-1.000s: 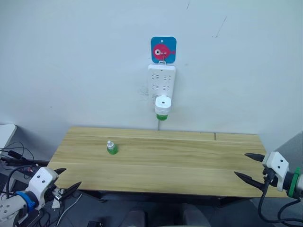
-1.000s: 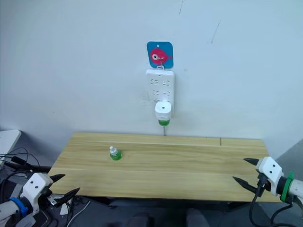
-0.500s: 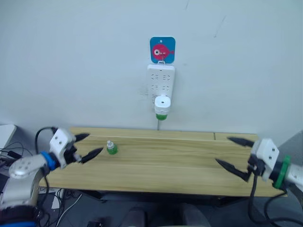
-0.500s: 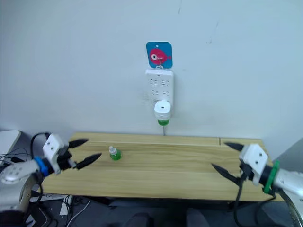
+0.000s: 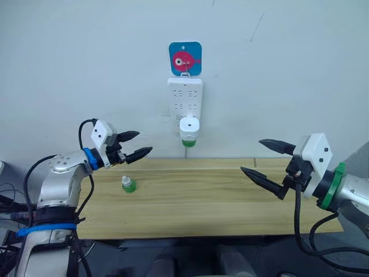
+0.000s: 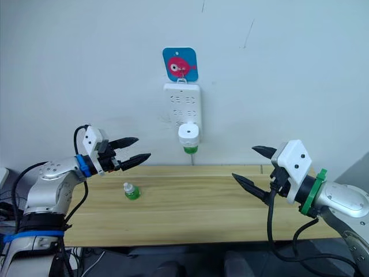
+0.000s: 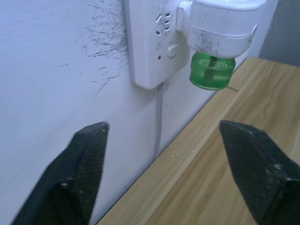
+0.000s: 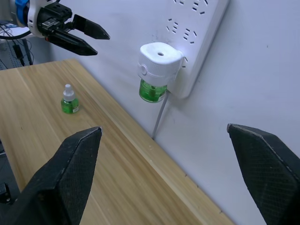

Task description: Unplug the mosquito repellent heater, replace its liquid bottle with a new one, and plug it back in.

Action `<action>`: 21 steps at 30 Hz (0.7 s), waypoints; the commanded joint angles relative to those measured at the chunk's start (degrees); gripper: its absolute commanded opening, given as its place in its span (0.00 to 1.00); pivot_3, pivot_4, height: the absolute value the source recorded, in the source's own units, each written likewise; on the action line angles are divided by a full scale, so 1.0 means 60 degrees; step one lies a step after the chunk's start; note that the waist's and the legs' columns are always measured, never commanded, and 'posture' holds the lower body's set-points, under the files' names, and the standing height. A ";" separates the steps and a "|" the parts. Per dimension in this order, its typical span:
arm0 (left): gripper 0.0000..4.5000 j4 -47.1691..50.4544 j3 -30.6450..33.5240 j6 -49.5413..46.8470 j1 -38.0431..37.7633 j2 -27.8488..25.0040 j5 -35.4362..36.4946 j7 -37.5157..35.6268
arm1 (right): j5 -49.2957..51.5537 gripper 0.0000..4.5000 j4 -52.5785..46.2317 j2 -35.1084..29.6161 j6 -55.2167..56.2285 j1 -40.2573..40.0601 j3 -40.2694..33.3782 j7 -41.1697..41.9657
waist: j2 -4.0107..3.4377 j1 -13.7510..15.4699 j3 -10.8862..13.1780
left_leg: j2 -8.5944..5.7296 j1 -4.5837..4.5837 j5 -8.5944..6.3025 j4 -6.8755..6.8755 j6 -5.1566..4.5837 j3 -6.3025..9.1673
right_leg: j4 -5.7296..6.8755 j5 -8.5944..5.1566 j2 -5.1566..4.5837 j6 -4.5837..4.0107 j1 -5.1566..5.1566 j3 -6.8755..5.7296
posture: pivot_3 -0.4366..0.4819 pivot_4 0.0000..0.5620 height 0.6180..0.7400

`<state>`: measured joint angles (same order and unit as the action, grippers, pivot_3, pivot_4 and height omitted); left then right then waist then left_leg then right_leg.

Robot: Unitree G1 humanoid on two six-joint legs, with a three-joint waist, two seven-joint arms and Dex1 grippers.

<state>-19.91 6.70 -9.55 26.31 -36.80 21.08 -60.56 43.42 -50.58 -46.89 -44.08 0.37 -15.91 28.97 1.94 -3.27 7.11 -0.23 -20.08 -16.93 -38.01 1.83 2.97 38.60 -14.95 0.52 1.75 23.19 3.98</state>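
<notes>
The white mosquito repellent heater point(image 5: 188, 126) sits plugged into the lowest socket of the wall power strip point(image 5: 185, 98), a green liquid bottle point(image 5: 188, 142) screwed under it. A second small green bottle point(image 5: 128, 184) with a white cap stands upright on the wooden table point(image 5: 207, 202), left of centre. My left gripper point(image 5: 134, 145) is open in the air above and just left of that bottle, pointing toward the wall. My right gripper point(image 5: 259, 157) is open above the table's right half, well right of the heater. The heater point(image 8: 159, 60) and loose bottle point(image 8: 69, 101) also show in the right wrist view.
A blue hook plate with a red fish point(image 5: 185, 57) holds the power strip on the white wall. The strip's cable point(image 5: 185, 153) runs down behind the table's back edge. Loose cables point(image 5: 11, 199) lie off the table's left side.
Both arms have risen higher from near the table's front corners, the left one swinging in toward the wall. The camera has shifted, moving the scene left in the picture.
</notes>
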 commanded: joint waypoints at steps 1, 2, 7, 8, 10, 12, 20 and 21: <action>0.87 -0.0358 -0.0121 0.0171 0.0737 0.0240 -0.0150 0.0062 | 0.0417 1.00 -0.0622 -0.0075 -0.0204 0.0071 -0.0333 -0.0366 | 0.0007 -0.0039 0.0015 | -0.0001 -0.0001 0.0000 -0.0003 0.0000 -0.0001 | 0.0000 0.0000 0.0000 0.0000 0.0000 0.0000 | 0.28 0.23 1.00; 0.87 -0.0584 -0.0164 0.0229 0.0939 0.0345 -0.0203 0.0054 | 0.0474 1.00 -0.0715 -0.0077 -0.0271 0.0050 -0.0350 -0.0457 | 0.0010 -0.0069 0.0018 | -0.0001 -0.0003 0.0000 -0.0003 0.0000 -0.0004 | -0.0002 0.0000 0.0003 0.0001 0.0000 0.0000 | 0.27 0.23 1.00; 0.87 -0.1937 -0.0345 0.0674 0.2018 0.0885 -0.0517 0.0094 | 0.0669 1.00 -0.1035 -0.0116 -0.0509 0.0050 -0.0354 -0.0835 | 0.0018 -0.0303 0.0074 | -0.0002 -0.0010 0.0000 -0.0003 0.0000 -0.0003 | -0.0007 0.0000 0.0004 0.0002 0.0000 -0.0001 | 0.24 0.24 1.00; 0.87 -0.2156 -0.0357 0.0768 0.2168 0.0948 -0.0572 0.0080 | 0.0709 1.00 -0.1070 -0.0116 -0.0534 0.0058 -0.0347 -0.0895 | 0.0022 -0.0330 0.0096 | -0.0003 -0.0011 0.0000 -0.0003 0.0000 -0.0004 | -0.0008 0.0000 0.0005 0.0003 0.0000 0.0000 | 0.24 0.24 1.00; 0.87 -0.2703 -0.0345 0.0990 0.2526 0.1081 -0.0686 0.0075 | 0.0793 1.00 -0.1173 -0.0083 -0.0586 0.0070 -0.0313 -0.1058 | 0.0034 -0.0424 0.0145 | -0.0002 -0.0012 0.0000 -0.0003 0.0000 -0.0004 | -0.0008 0.0001 0.0010 0.0004 0.0001 0.0002 | 0.22 0.25 1.00; 0.87 -0.3237 -0.0323 0.1195 0.2914 0.1203 -0.0781 0.0103 | 0.0819 1.00 -0.1266 -0.0080 -0.0593 -0.0037 -0.0336 -0.1134 | 0.0040 -0.0541 0.0180 | 0.0000 -0.0021 0.0000 -0.0003 0.0000 0.0001 | -0.0008 0.0001 0.0011 0.0005 0.0004 -0.0001 | 0.21 0.26 1.00; 0.87 -0.4187 -0.0343 0.1634 0.3671 0.1373 -0.0947 -0.0338 | 0.1017 1.00 -0.1545 -0.0150 -0.0602 -0.0357 -0.0422 -0.1445 | 0.0044 -0.0764 0.0235 | -0.0008 -0.0070 0.0000 -0.0020 -0.0001 0.0043 | -0.0013 -0.0002 0.0006 0.0021 0.0023 -0.0026 | 0.18 0.27 1.00; 0.87 -0.4224 -0.0382 0.1651 0.3743 0.1397 -0.0958 -0.0483 | 0.1056 1.00 -0.1559 -0.0166 -0.0591 -0.0389 -0.0432 -0.1470 | 0.0045 -0.0774 0.0241 | -0.0010 -0.0073 0.0000 -0.0023 -0.0001 0.0044 | -0.0013 -0.0001 0.0005 0.0023 0.0023 -0.0026 | 0.18 0.27 1.00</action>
<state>-45.97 4.29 -0.84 46.28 -28.78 15.17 -62.33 48.84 -57.88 -47.23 -48.19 -1.90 -16.87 20.83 2.21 -7.92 8.55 -0.30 -20.52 -16.93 -38.16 1.82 3.23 38.52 -14.95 0.55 1.90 23.32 3.83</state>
